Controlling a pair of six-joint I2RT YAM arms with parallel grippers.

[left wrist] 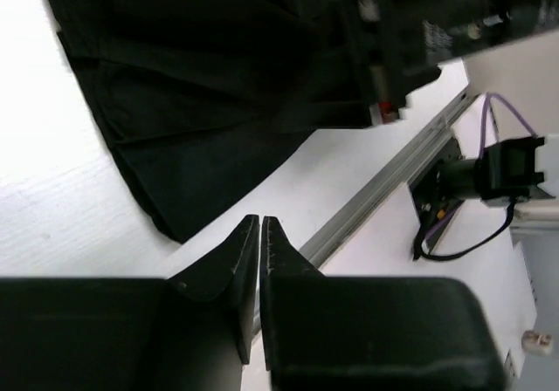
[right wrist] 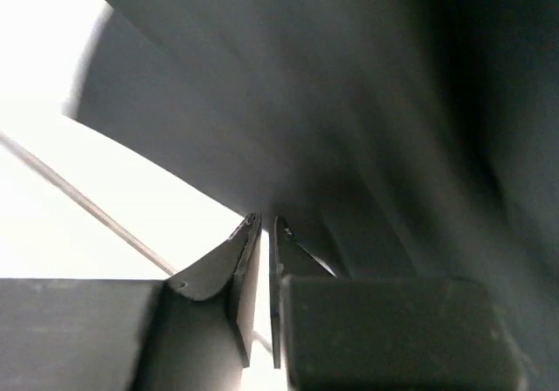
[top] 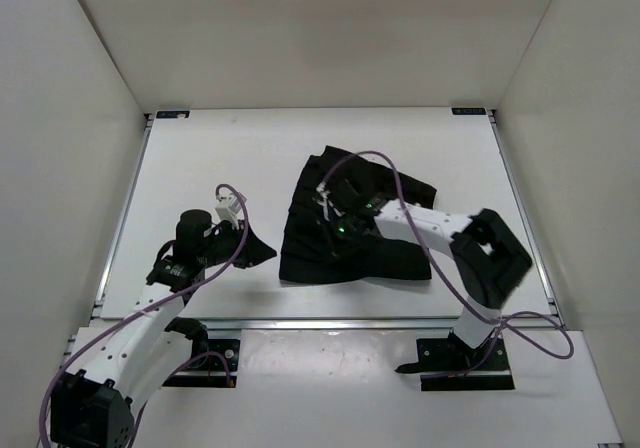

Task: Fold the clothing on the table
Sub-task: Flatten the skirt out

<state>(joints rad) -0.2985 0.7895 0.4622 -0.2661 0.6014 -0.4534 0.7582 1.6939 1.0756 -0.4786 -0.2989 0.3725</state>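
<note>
Black clothing (top: 310, 253) lies bunched mid-right on surface (top: 220, 158). R claw (right wrist: 265, 221) is closed at its pleated edge, prob. to lift it for a fold; actual pinch unclear. L claw (left wrist: 260, 220) is narrow and empty, just off the near-left hem, prob. staged to assist.

The black pleated clothing (top: 312, 253) lies rumpled and partly folded, right of centre on the white table (top: 230, 158).
</note>
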